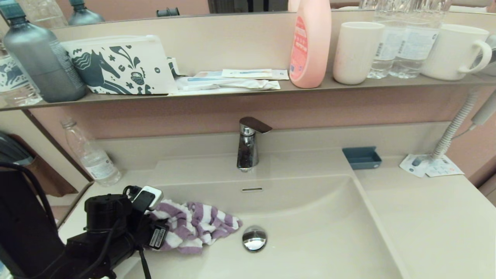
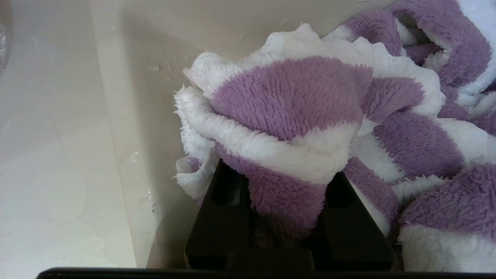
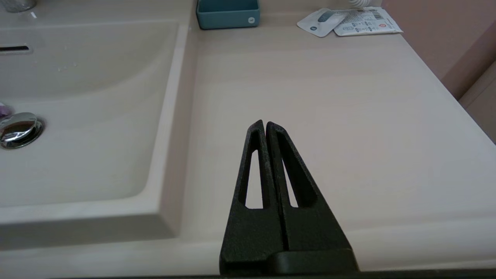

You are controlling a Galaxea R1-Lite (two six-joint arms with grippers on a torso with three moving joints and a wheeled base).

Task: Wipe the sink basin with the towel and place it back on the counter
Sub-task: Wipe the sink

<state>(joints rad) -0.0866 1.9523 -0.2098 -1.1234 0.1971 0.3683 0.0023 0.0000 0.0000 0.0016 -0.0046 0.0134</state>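
Gripping the towel (image 1: 195, 226) inside the sink basin (image 1: 329, 232), left gripper (image 2: 286, 217) clamped; right gripper (image 3: 266, 124) closed, empty

The head camera looks forward and down from above the front edge of the smooth beige vanity table (image 1: 426, 217), taking in the glossy beige rectangular sink basin (image 1: 310, 232), the chrome faucet (image 1: 248, 145) and the narrow brown-edged shelf (image 1: 232, 91) behind. The left wrist camera sits very close inside the basin, facing its side wall (image 2: 116, 116), its frame largely filled by the purple-and-white striped terry towel (image 2: 294, 100). The right wrist camera hovers low over the table's front right part, facing the back wall. It shares with the head view the round chrome drain plug (image 3: 17, 130), the small blue rectangular tray (image 3: 228, 13) and the table surface.
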